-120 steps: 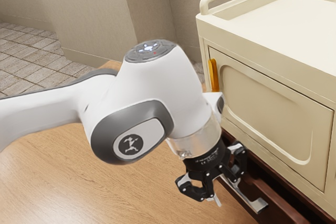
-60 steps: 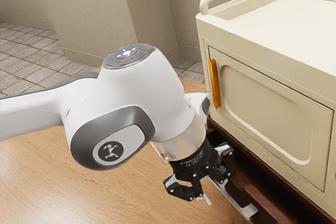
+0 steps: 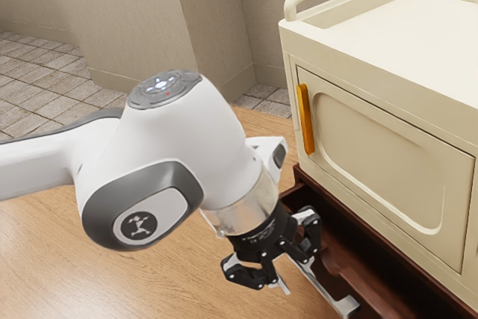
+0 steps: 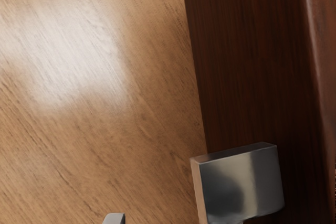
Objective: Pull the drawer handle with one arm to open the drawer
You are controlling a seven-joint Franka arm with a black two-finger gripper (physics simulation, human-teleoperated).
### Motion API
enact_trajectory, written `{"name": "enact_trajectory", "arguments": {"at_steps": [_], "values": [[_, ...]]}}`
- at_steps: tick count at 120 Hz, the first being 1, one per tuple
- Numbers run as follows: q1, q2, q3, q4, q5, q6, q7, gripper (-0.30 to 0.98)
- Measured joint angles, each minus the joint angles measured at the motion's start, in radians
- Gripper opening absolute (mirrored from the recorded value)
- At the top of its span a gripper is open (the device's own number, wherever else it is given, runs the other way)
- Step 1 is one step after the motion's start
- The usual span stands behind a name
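In the exterior view, a cream cabinet (image 3: 418, 28) with 1 orange handle (image 3: 305, 119) sits right; grey tiles (image 3: 37, 80), upper left; wooden tabletop (image 3: 37, 259), lower left.

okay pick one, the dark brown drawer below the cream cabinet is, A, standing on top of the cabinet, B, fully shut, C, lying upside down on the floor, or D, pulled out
D: the drawer juts out below the cream cabinet, its inside showing from above.

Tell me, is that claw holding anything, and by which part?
My gripper is at the drawer's silver handle, but whether it actually grips it, and where, can't be told.
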Motion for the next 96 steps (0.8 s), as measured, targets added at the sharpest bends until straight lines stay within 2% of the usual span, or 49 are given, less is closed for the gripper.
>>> {"name": "enact_trajectory", "arguments": {"at_steps": [96], "values": [[-0.018, -0.074, -0.003, -0.088, 0.032, 0.054, 0.002, 0.20]]}}
